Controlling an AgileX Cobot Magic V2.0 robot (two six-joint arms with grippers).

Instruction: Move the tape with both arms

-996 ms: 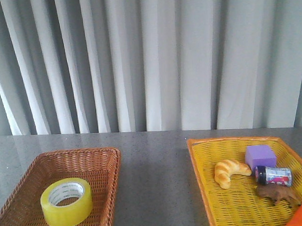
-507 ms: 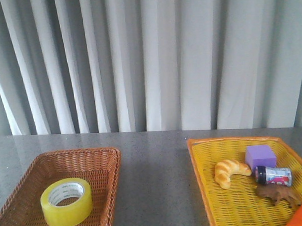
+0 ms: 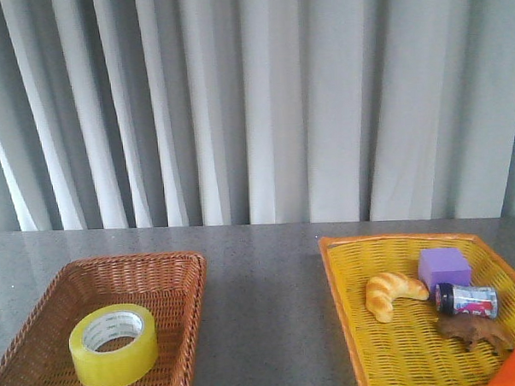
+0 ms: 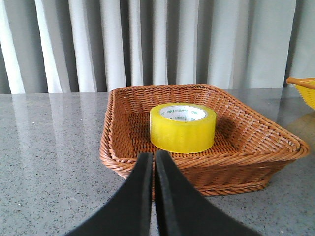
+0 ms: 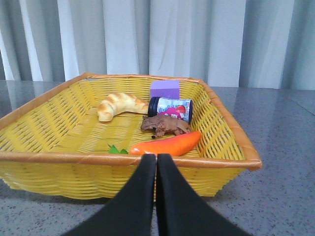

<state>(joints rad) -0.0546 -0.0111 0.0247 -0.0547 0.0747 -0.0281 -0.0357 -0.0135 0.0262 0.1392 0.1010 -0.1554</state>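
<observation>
Tape, glossy ring in woven basket

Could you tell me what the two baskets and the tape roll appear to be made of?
The brown basket looks like woven wicker or rattan, matte, with plaited strands and a braided rim. The yellow basket has an open weave with a glossier sheen, possibly plastic, edged in an orange band. The tape looks like glossy translucent yellow plastic film wound on a white core, likely cardboard, with small print.

tape yellow | basket brown woven | tray yellow-orange
</observation>
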